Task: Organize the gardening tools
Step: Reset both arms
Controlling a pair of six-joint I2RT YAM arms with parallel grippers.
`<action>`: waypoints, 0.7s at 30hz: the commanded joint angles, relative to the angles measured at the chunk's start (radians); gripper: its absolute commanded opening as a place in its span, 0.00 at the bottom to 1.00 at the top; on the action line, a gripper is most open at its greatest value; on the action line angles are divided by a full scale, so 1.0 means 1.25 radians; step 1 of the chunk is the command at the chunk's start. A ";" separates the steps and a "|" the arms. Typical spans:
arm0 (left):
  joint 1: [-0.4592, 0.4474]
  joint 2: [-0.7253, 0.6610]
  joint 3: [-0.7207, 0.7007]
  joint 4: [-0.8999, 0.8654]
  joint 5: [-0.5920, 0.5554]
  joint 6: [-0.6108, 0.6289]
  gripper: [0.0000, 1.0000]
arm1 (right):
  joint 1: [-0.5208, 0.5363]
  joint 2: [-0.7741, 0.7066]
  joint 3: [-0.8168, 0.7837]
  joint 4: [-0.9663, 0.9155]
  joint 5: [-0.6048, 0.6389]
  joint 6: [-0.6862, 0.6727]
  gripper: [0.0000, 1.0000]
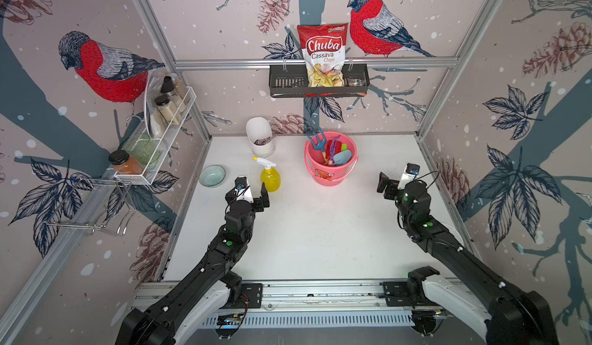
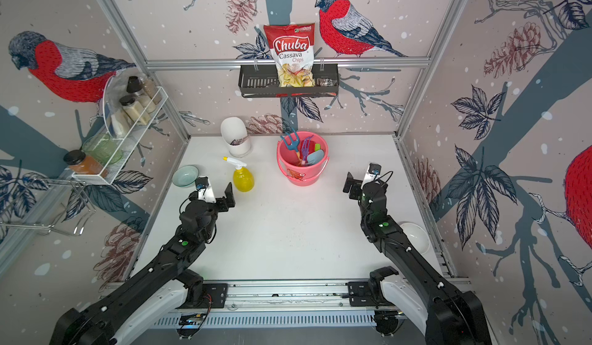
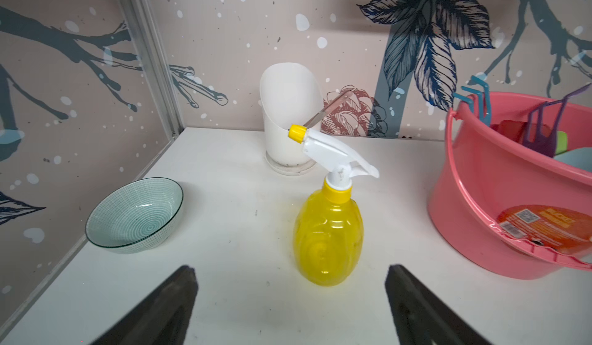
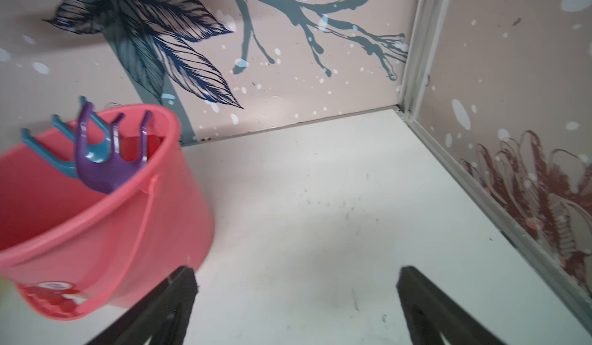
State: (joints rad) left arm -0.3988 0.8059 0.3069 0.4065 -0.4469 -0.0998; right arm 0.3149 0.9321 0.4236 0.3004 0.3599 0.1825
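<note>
On the table, left-arm side: I've got the yellow spray bottle standing upright, white trigger head on top, nozzle aimed toward the left wall.
Bottle and bucket: close neighbours but clearly apart. The pink bucket stands upright near the back, about mid-table.
In the bucket: blue fork and purple fork poke up tines first. The light-blue shovel and green shovel lie beside them, and I can just make out the red shovel behind the forks.
Left gripper: jaws spread wide, nothing in them. The bottle sits just ahead of the fingertips, nearer one finger, and my wrist view shows a gap.
Right gripper: jaws wide apart too, holding nothing, hanging over bare table just beside the bucket on its right-arm side.
Further out: a teal bowl near the left wall, and a white holder behind the bottle against the back wall.
</note>
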 commanded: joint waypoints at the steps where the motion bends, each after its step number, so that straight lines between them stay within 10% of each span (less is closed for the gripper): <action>1: 0.033 0.023 -0.033 0.155 0.004 0.055 0.96 | -0.009 0.002 -0.066 0.152 0.093 -0.030 1.00; 7: 0.115 0.099 -0.059 0.234 0.043 0.058 0.96 | -0.033 0.063 -0.185 0.402 0.192 -0.105 1.00; 21: 0.231 0.284 -0.130 0.504 0.155 0.045 0.96 | -0.122 0.232 -0.239 0.656 0.059 -0.103 1.00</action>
State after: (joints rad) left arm -0.1234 1.1305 0.1490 0.8841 -0.2810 -0.0547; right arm 0.1665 1.1931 0.1387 0.9833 0.4660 0.0731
